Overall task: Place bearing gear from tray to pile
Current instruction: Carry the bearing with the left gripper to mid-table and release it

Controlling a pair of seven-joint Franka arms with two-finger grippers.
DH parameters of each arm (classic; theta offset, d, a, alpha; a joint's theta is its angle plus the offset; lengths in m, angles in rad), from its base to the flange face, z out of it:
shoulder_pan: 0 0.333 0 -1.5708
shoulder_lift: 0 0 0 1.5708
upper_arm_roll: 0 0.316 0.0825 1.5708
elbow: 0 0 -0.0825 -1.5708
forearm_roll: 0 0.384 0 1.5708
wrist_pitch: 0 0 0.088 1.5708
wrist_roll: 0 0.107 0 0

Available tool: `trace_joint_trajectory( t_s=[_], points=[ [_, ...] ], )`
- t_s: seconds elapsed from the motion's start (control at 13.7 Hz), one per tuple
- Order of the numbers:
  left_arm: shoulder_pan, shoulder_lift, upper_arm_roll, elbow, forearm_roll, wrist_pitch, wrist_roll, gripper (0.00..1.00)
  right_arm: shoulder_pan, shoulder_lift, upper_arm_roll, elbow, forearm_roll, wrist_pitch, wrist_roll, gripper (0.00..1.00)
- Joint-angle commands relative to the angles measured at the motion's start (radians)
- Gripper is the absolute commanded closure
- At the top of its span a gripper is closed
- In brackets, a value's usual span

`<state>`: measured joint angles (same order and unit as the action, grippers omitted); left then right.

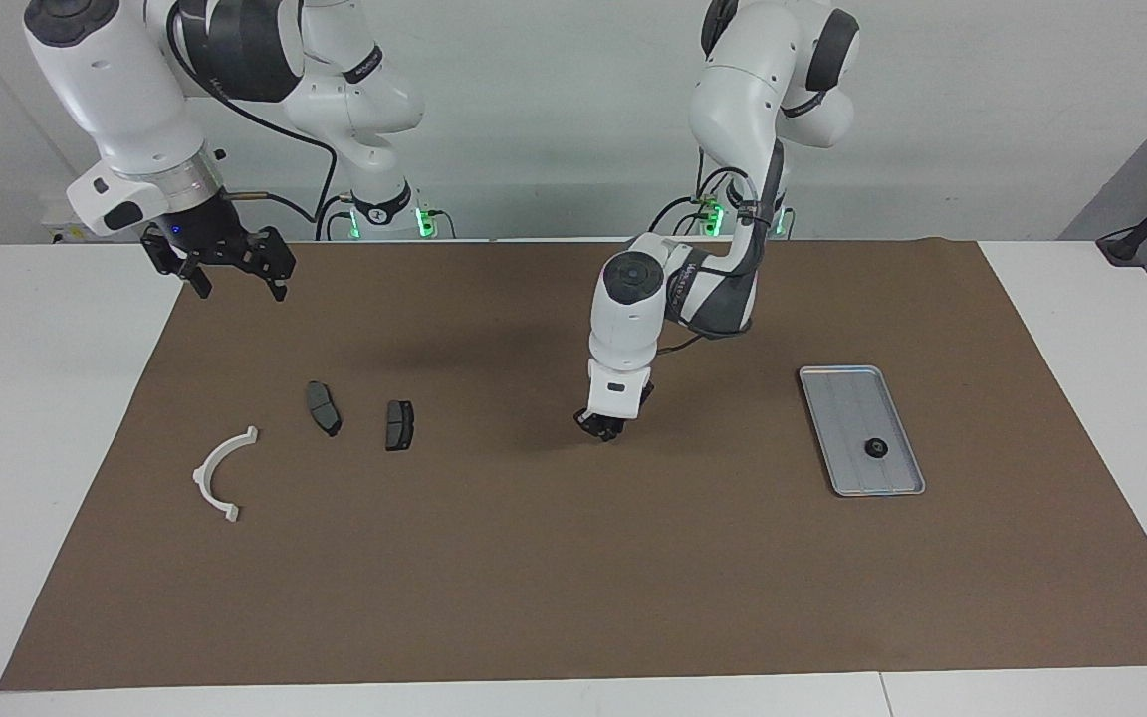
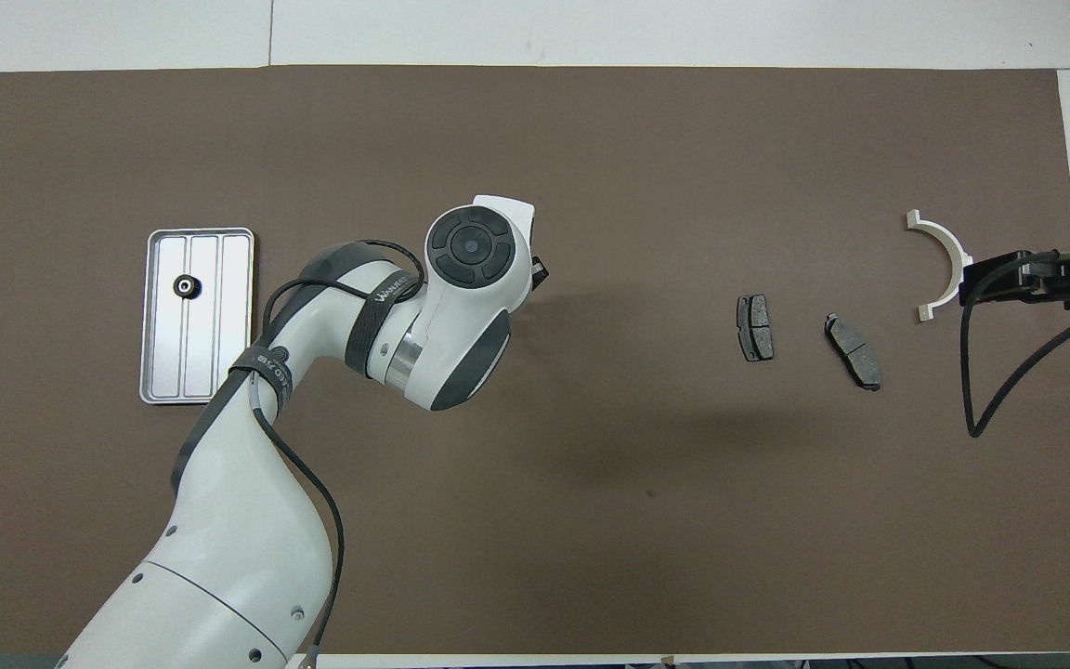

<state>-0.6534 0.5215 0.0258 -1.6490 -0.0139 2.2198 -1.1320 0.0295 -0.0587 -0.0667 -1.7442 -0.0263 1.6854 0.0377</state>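
The silver tray [image 1: 847,408] [image 2: 224,325] lies on the brown mat toward the left arm's end of the table. One small black bearing gear [image 1: 874,448] [image 2: 186,286] rests in it. The pile is two dark plates [image 1: 323,406] [image 1: 399,424] and a white arc [image 1: 223,474] toward the right arm's end. My left gripper [image 1: 601,427] hangs low over the mat's middle, between tray and pile, fingertips shut; whether they pinch anything does not show. The wrist hides most of it from overhead. My right gripper [image 1: 235,276] waits open, raised over the mat's edge.
The brown mat [image 1: 573,597] covers most of the white table. The right arm's cable [image 2: 990,409] loops over the mat beside the white arc [image 2: 942,263]. The plates [image 2: 755,327] [image 2: 854,350] lie flat.
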Motion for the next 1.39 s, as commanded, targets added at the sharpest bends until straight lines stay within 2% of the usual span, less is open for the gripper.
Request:
trace_joint_trajectory(
  t_s=[0.0, 0.58, 0.66, 0.73, 0.8, 0.88, 0.95, 1.17, 1.31],
  points=[
    [-0.025, -0.005, 0.014, -0.028, 0.011, 0.021, -0.028, 1.0, -0.014, -0.016, 0.005, -0.031, 0.008, 0.017, 0.007, 0.0],
    [-0.029, -0.005, 0.014, -0.054, 0.012, 0.041, -0.031, 1.0, -0.005, -0.023, 0.005, -0.06, 0.008, 0.034, 0.008, 0.0],
    [-0.029, -0.005, 0.014, -0.06, 0.012, 0.043, -0.031, 0.97, 0.0, -0.023, 0.005, -0.061, 0.008, 0.036, 0.016, 0.0],
    [-0.029, -0.005, 0.014, -0.06, 0.012, 0.041, -0.029, 0.86, 0.001, -0.024, 0.007, -0.063, 0.008, 0.036, 0.019, 0.0],
    [-0.029, -0.005, 0.014, -0.058, 0.012, 0.041, -0.029, 0.65, 0.0, -0.024, 0.007, -0.063, 0.008, 0.036, 0.013, 0.0],
    [-0.029, -0.005, 0.014, -0.054, 0.012, 0.035, -0.029, 0.23, -0.002, -0.024, 0.005, -0.063, 0.008, 0.036, 0.007, 0.0],
    [-0.028, -0.005, 0.016, -0.046, 0.011, 0.023, -0.029, 0.0, -0.005, -0.024, 0.005, -0.063, 0.008, 0.036, 0.004, 0.0],
    [-0.012, -0.017, 0.016, -0.037, 0.011, 0.018, -0.028, 0.0, -0.025, -0.023, -0.004, -0.055, 0.009, 0.02, -0.054, 0.0],
    [0.03, -0.058, 0.025, -0.026, 0.012, -0.064, -0.014, 0.02, -0.031, -0.018, -0.002, -0.049, 0.017, 0.022, -0.052, 0.0]
  ],
)
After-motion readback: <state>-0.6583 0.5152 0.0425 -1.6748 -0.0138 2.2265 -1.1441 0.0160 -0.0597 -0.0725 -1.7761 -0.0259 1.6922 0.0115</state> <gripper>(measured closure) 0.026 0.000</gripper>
